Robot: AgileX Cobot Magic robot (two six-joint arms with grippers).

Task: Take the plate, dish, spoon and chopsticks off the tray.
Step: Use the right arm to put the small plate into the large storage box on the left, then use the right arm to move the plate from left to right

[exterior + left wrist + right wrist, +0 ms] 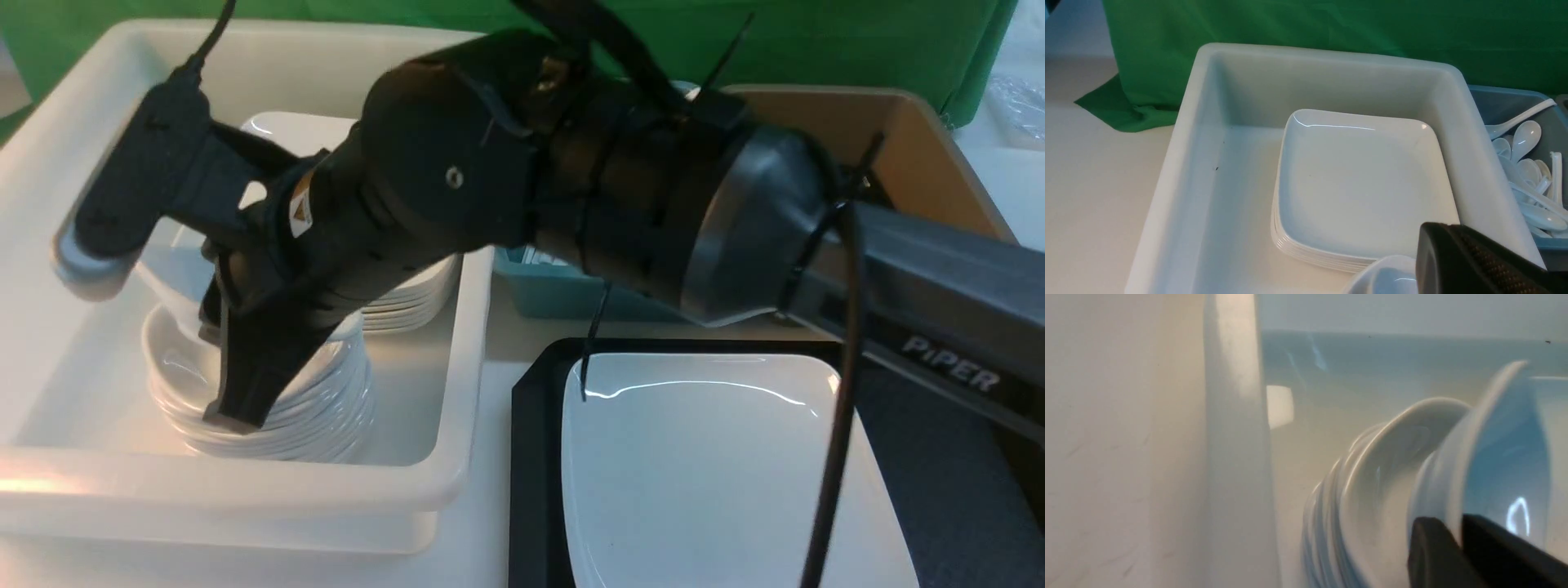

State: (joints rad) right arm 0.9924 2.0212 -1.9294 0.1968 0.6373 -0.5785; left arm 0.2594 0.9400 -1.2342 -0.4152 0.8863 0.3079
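Note:
The large white plate [710, 474] lies on the black tray [531, 457] at the front right. My right arm reaches across to the left into the white tub [457, 384]. My right gripper [237, 412] is opening at the rim of a small white dish [1502, 457], which is tilted just above a stack of like dishes [1384, 465]. The tilted dish also shows in the front view [171, 282]. Only one black finger [1457, 261] of my left gripper shows, over the tub's near side. The chopsticks are out of view.
A stack of large white plates [1359, 183] sits in the tub's far right part. A blue bin [1515, 102] holding several white spoons stands right of the tub. A brown bin [931, 155] stands at the back right. Green cloth hangs behind.

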